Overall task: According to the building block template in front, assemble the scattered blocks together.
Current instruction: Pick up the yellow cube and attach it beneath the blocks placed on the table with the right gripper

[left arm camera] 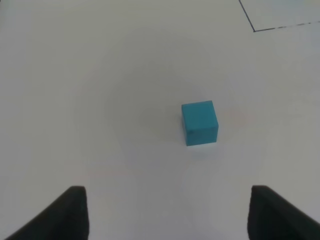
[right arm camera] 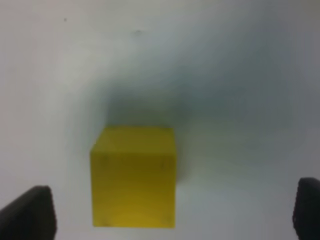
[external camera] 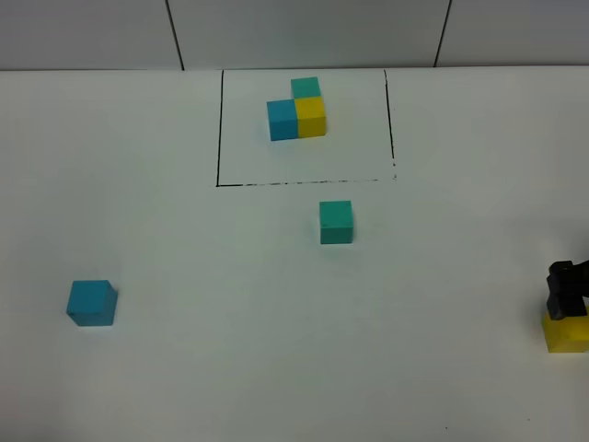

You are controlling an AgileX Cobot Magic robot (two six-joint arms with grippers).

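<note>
Cubes on the table: six in total, two of each colour.

Loose cubes: three.
- one blue cube (external camera: pixel 91 303)
- one teal-green cube (external camera: pixel 336 222)
- one yellow cube (external camera: pixel 565 332)

Joined cubes: three, forming one L-shaped group (external camera: pixel 297 111).

Drawn black rectangle (external camera: pixel 219 138): one.

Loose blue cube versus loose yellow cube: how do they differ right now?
Colour aside, the blue cube lies at the table's left; the yellow cube at the high view's far right edge. The right hand sits close over the yellow cube, open, not gripping; the left hand, open, is well back from the blue cube. Both are same-size plain cubes, flat on the white table, outside the black frame.
</note>
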